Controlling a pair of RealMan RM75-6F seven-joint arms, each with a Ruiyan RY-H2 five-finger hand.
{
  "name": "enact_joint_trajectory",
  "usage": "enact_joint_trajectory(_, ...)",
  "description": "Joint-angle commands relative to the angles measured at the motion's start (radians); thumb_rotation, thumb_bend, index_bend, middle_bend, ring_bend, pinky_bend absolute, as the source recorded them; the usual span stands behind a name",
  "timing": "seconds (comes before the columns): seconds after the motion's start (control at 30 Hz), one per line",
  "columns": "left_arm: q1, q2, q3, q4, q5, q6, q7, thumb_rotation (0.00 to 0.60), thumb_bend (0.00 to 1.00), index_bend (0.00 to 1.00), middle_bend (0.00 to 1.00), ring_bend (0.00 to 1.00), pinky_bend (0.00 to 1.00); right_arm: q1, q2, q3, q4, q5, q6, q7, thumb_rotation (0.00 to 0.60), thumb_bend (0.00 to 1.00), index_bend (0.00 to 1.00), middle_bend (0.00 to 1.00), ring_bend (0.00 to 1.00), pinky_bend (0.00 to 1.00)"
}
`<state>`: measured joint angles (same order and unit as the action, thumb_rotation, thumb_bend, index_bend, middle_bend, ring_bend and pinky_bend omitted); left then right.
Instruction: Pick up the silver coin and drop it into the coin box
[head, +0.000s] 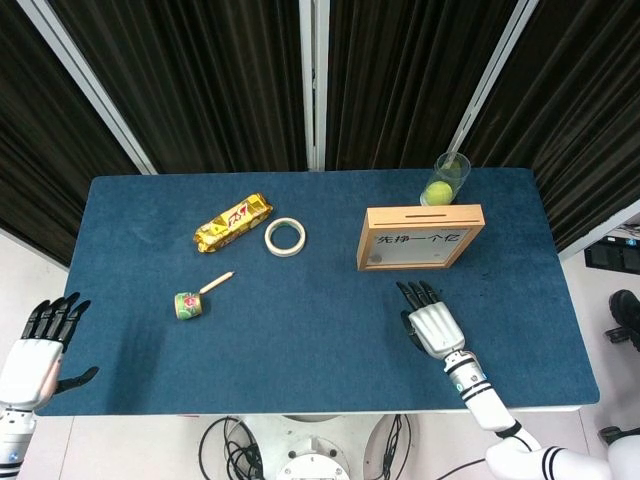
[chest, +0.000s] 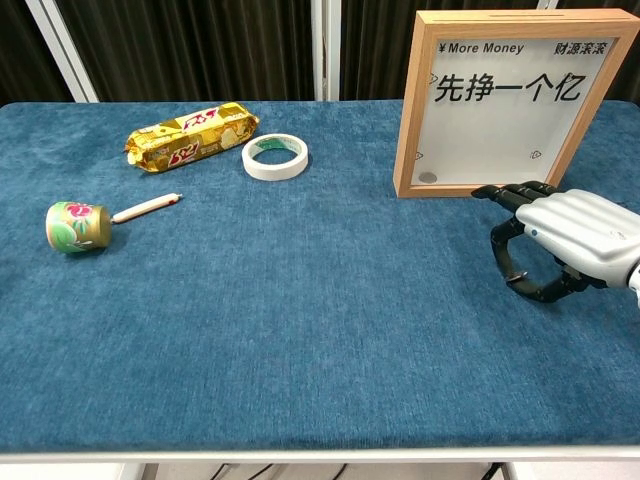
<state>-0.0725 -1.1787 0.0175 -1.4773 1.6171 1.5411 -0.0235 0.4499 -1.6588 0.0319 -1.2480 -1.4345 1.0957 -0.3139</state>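
Blue table (chest: 300, 330), gold wrapper (chest: 190, 135), wooden-framed coin box (chest: 503, 100).

The coin box (head: 421, 238) stands just beyond the right hand (head: 429, 322), with the silver coin (chest: 428, 177) inside it at the lower left corner. A cup (head: 449, 177) with a ball (head: 437, 193) in it sits behind the box. Far to the hand's left lie the tape roll (head: 285, 237), snack packet (head: 233, 222), and nearer, a small pot (head: 187, 305) beside a stick (head: 215, 284).

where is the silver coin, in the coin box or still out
In: the silver coin lies at the bottom of the coin box, behind its clear front.
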Motion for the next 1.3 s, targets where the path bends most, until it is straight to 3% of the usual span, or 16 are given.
enact_joint_trajectory(0.03,0.000,0.000,0.000,0.000,0.001,0.001,-0.001,0.600,0.10,0.08,0.00,0.00,0.00,0.001,0.002,-0.001,-0.002,0.000,-0.001,0.000,0.600,0.32,0.57,0.02,0.00,0.00)
enact_joint_trajectory(0.67,0.000,0.000,0.001,0.000,0.005,0.003,-0.004,0.600,0.10,0.08,0.00,0.00,0.00,-0.001,0.009,0.000,-0.008,-0.005,0.010,0.005,0.600,0.32,0.55,0.02,0.00,0.00)
enact_joint_trajectory(1.0,0.000,0.000,0.003,0.000,0.006,0.004,-0.004,0.600,0.10,0.08,0.00,0.00,0.00,-0.005,0.009,0.004,-0.009,-0.008,0.027,0.003,0.600,0.32,0.65,0.04,0.00,0.00)
enact_joint_trajectory(1.3,0.002,0.002,0.003,-0.002,0.009,0.010,-0.004,0.600,0.10,0.08,0.00,0.00,0.00,-0.018,0.060,0.004,-0.078,-0.045,0.087,0.004,0.600,0.33,0.67,0.05,0.00,0.00)
